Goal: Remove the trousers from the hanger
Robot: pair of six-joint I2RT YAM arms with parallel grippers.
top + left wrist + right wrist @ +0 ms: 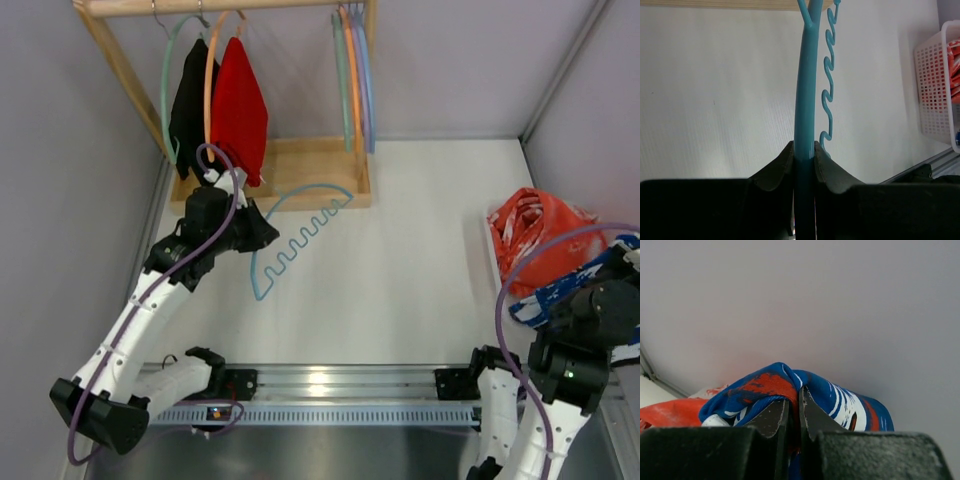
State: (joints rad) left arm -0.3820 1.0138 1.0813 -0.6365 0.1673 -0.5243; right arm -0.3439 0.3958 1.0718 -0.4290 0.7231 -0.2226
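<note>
The trousers (572,287) are off the hanger (300,232) and sit at the far right of the table (400,290), bunched in the right gripper (794,407). In the right wrist view its jaws are all but closed, with a red fold of the blue, white and red print pinched between them and the rest of the cloth bulging on both sides of the fingers. Behind them is a plain grey wall (840,300). From above, the trousers lie just beside an orange-red garment (532,232), which fills a white basket (935,90) at the table's right edge. Whether the trousers touch that garment cannot be told.

The hanger is well apart from them, over the left half of the table in front of the rack (290,165). The left gripper (804,151) has it by the smooth side of the loop, jaws pressed against the teal rod on both sides. The wavy bar runs beside the rod toward the rack's wooden base, and the loop's far end lies close to that base. Whether the hanger touches the tabletop cannot be told.

On the rack hang a black garment (190,100) and a red garment (240,105) at the left, and a few bare hangers (352,80) at the right.
</note>
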